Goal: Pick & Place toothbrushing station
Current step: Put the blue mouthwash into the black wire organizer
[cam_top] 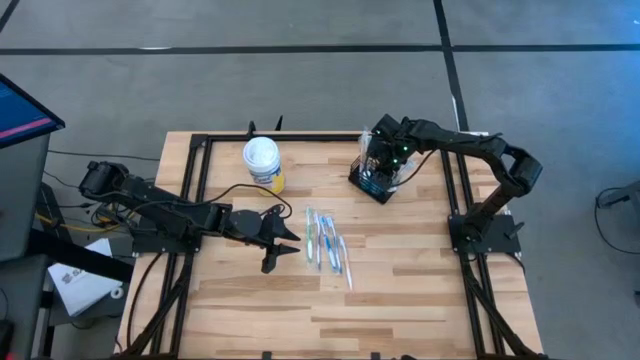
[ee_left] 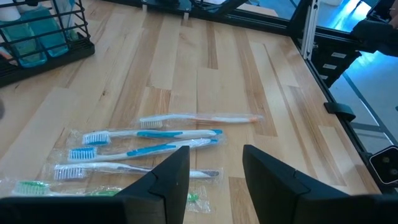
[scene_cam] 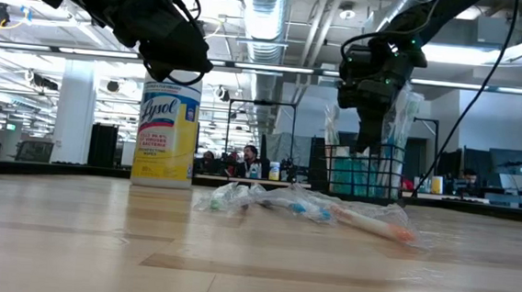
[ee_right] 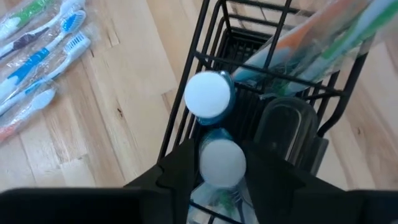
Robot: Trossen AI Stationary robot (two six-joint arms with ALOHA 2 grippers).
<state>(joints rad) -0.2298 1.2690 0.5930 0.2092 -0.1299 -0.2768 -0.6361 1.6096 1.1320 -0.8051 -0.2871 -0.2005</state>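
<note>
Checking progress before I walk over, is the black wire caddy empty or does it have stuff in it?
Not empty: the caddy holds white-capped bottles and wrapped toothbrushes.

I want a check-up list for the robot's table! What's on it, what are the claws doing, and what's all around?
Surface: wooden table, pale planks.
Job's things: black wire caddy at the far right, holding white-capped bottles and wrapped toothbrushes.
Clutter: wrapped toothbrushes lying mid-table; yellow wipes canister at the far side.
Grippers: left gripper open, beside the loose toothbrushes, touching none; right gripper over the caddy, fingers either side of a bottle cap.
Cables: black cable looping by the canister.
Surroundings: grey floor, people seated far behind in the low view.
</note>
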